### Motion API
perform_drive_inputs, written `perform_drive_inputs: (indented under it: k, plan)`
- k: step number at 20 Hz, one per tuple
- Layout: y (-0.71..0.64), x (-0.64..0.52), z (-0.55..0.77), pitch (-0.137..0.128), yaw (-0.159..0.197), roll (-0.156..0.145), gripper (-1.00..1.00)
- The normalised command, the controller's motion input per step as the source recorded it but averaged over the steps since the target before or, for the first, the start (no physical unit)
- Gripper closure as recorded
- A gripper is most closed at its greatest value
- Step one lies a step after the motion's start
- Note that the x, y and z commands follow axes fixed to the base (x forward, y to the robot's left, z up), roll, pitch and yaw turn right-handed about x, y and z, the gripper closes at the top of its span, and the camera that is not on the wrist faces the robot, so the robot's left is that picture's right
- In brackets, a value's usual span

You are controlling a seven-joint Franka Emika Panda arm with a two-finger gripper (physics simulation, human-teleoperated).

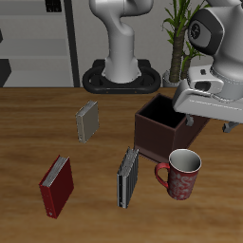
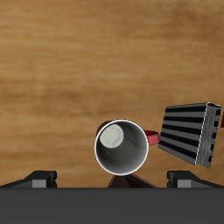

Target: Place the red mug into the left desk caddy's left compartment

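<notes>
Item: red mug [image 1: 183,176], dark red with pale speckles, light grey inside, one loop handle. It stands upright on the table [image 1: 95,161], just in front of the left desk caddy [image 1: 167,126] and apart from it. Its handle points toward a grey striped book [image 1: 128,176] standing close beside it.

Handling, as I judge it: rigid, glazed and so likely slippery, moderately heavy for its size, breakable if dropped or knocked over. It is round, so it may twist in a two-finger grasp. I would take it across the rim wall, one finger inside and one outside, on the side away from the handle; gripping by the handle looks less secure.

Item: gripper [image 2: 109,179]. In the wrist view I look straight down into the mug's open mouth [image 2: 122,147], which sits between the two fingertips [image 2: 37,179]. The jaws stand wide apart, wider than the mug, touching nothing and holding nothing. The exterior view places the gripper above the mug, not yet down around it.

Item: caddy, dark maroon-brown, black inside; I cannot make out its dividers from here
</notes>
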Motion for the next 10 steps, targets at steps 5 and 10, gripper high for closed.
perform_drive_inputs:
  k: [5,10]
  plan:
    - [0.11,0.04,-0.31,-0.018,-0.003,-0.005,-1.00]
    - [-0.04,0.02,-0.23,0.002,-0.023,-0.010,-1.00]
